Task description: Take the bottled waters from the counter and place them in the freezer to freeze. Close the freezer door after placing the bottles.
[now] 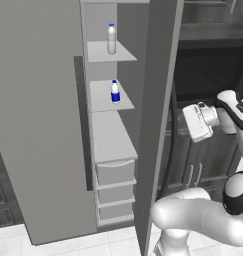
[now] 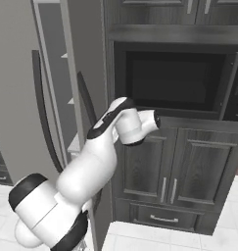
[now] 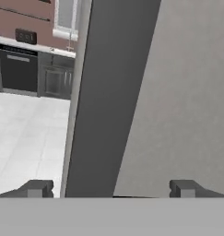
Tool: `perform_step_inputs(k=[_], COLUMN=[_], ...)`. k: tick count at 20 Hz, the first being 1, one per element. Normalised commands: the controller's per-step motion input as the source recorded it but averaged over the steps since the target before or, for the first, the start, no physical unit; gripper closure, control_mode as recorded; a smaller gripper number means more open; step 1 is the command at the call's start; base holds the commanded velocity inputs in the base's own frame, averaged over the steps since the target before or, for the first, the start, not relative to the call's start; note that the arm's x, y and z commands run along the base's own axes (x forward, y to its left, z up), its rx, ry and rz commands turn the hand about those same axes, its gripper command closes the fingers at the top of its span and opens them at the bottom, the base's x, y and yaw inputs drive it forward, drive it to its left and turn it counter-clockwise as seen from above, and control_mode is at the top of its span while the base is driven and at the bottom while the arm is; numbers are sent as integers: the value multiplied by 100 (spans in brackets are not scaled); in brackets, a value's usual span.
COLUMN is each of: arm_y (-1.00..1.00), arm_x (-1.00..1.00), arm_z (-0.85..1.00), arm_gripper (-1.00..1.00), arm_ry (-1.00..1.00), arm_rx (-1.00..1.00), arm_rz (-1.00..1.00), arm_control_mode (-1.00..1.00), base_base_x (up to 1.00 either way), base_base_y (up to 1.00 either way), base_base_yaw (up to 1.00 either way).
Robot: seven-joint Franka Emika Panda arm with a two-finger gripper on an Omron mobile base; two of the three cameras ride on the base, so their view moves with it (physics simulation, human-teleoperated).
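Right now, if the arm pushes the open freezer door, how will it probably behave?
The freezer door looks like a tall rigid panel, so it should swing without bending. The bottles stand upright on shelves and might tip if it slams.

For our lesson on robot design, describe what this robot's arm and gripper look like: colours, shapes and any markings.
The glossy white arm is built of rounded, bulbous segments joined by black bands and caps. A boxy white hand with a silvery cylindrical wrist ends it. The gripper has two small, blocky dark grey fingertips. No cables or lettering are visible.
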Motion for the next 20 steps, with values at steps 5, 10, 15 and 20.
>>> perform_step_inputs(k=[5,10,15,20], arm_y=[34,41,47,50], arm_x=[0,0,0,0], arm_z=[-2,-2,-1,-3], arm_gripper=[-100,-100,-100,-100], arm_ry=[0,0,0,0], arm_rx=[0,0,0,0], arm_rz=[10,5,1,-1], arm_control_mode=[-100,-100,-100,-100], base_base_x=[0,0,0,0], base_base_y=[0,0,0,0], base_base_yaw=[0,0,0,0])
